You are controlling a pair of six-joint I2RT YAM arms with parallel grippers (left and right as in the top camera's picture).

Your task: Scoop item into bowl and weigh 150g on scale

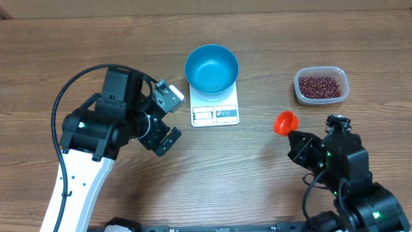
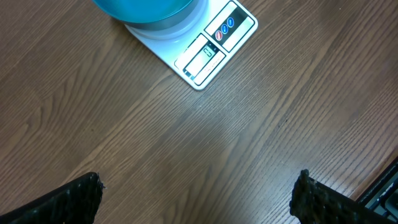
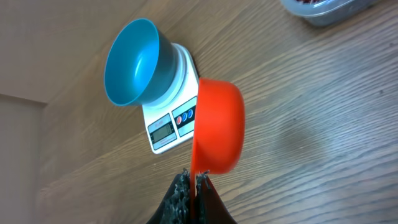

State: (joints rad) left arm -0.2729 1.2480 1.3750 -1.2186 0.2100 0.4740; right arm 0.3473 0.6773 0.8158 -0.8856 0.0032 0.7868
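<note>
- Right hand [image 3: 194, 179] is clenched on the handle of the orange scoop [image 3: 217, 124], which looks empty.
- Left hand [image 2: 196, 199] is released and grasps nothing.
- Bowl [image 1: 212, 67] stands empty on the scale [image 1: 215, 115].
- Beans [image 1: 317, 85] all lie in the clear container [image 1: 344, 90] on the worktop [image 1: 257, 180]; scooping and weighing are outstanding.
- Scale display is unreadable.

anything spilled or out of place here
Nothing stands out. The beans are all in the clear container, the empty bowl sits upright on the scale, and the right gripper holds the scoop.
</note>
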